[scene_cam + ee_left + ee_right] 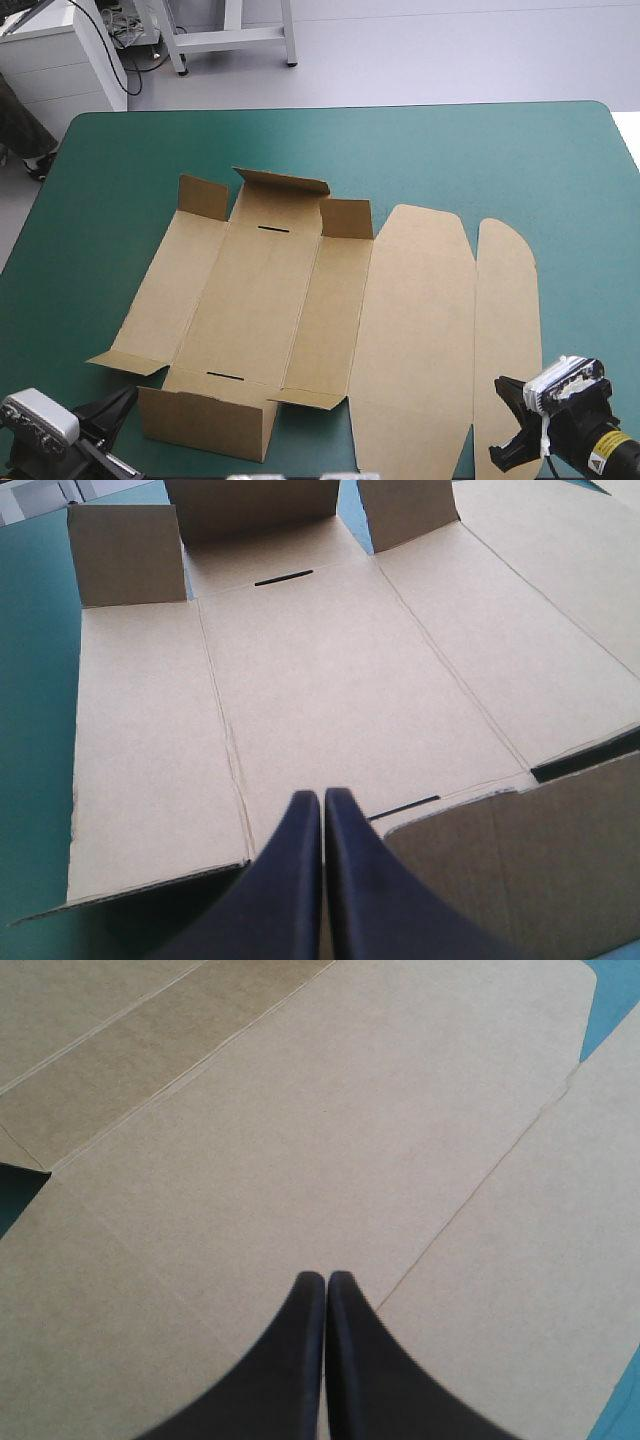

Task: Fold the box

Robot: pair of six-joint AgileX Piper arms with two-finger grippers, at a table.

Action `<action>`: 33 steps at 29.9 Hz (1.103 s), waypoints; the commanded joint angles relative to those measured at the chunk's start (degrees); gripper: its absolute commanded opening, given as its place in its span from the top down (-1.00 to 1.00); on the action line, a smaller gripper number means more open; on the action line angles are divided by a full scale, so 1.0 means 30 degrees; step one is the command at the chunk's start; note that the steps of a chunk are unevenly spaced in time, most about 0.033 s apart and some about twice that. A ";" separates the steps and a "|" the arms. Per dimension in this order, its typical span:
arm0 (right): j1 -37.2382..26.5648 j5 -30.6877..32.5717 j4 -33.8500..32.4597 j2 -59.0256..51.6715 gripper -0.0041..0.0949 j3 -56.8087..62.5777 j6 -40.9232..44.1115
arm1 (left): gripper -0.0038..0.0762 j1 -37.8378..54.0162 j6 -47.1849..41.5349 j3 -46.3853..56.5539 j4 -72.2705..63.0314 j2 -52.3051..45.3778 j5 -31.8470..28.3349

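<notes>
Mostly flat box point(250, 300); left tool point(322, 800) closed; right tool point(326, 1280) closed

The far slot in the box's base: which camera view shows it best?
Left wrist view: the far slot lies large ahead of the shut left claw. The high view shows it as a thin line. The right wrist view shows only plain panels of the box, no slot.

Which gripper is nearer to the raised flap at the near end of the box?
Left. The left gripper is right beside the raised flap, near its left end. The right gripper is far across, over the flat lid.
</notes>
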 commanded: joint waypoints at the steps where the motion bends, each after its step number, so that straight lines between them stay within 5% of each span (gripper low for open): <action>1: -0.0124 -0.1522 0.0197 -0.0061 0.94 -0.0345 0.0077 | 0.91 -0.0144 0.0022 -0.0417 -0.0270 0.0295 -0.1307; 5: -0.0124 -0.1522 0.0471 -0.0061 0.94 -0.0345 0.0077 | 0.66 -0.0144 0.0022 -0.0417 -0.0270 0.0295 -0.0657; 11: -0.0124 -0.1522 0.0691 -0.0061 0.94 -0.0345 -0.0006 | -0.36 -0.0144 0.0022 -0.0417 -0.0278 0.0295 -0.0622; 13: -0.0124 -0.1522 0.0691 -0.0061 0.95 -0.0345 -0.0006 | -0.56 -0.0144 -0.0160 -0.0417 -0.0319 0.0295 -0.0622; 26: -0.0124 -0.1522 0.1017 -0.0061 0.95 -0.0345 -0.0006 | -0.59 -0.0144 -0.1165 -0.0831 0.0736 0.0663 -0.0770; 33: -0.0124 -0.1522 0.1059 -0.0061 0.95 -0.0345 -0.0006 | -0.59 -0.0144 -0.2258 -0.3803 0.2372 0.5118 -0.0440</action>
